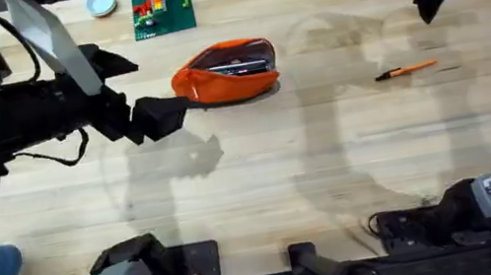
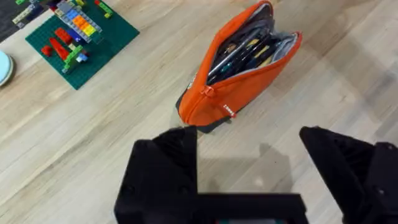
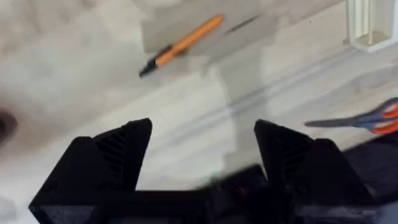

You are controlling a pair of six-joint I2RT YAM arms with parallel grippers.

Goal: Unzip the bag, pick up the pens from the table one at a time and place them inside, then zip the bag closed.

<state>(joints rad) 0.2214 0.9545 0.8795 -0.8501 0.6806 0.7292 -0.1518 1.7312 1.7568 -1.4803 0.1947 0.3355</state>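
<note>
The bag (image 1: 227, 72) lies on the bench (image 1: 263, 184) already unzipped, its mouth gaping, with a dark pen (image 2: 239, 53) showing inside. The orange pen (image 1: 406, 71) rests on the bench well to the right of the bag, dark tip pointing toward it.

The left pincer (image 1: 154, 116) hovers just left of the bag's near end, jaws spread and holding nothing. The right pincer (image 3: 202, 155) hangs above the bench beyond the orange pen, on the side away from the bag, also spread wide and empty; scissors (image 3: 367, 121) lie off to one side of it.

The step in hand looks like fetching the orange pen. Risks from here:
- The pen is slim and lies flat, so jaws closing off-centre or too high could roll it away or pinch only the tip.
- The bag is soft and unheld; dropping the pen in at an angle could catch the zip edge and tip the mouth shut.
- If the left pincer nudges the bag's end, the opening may turn away from the pen's path.
</note>
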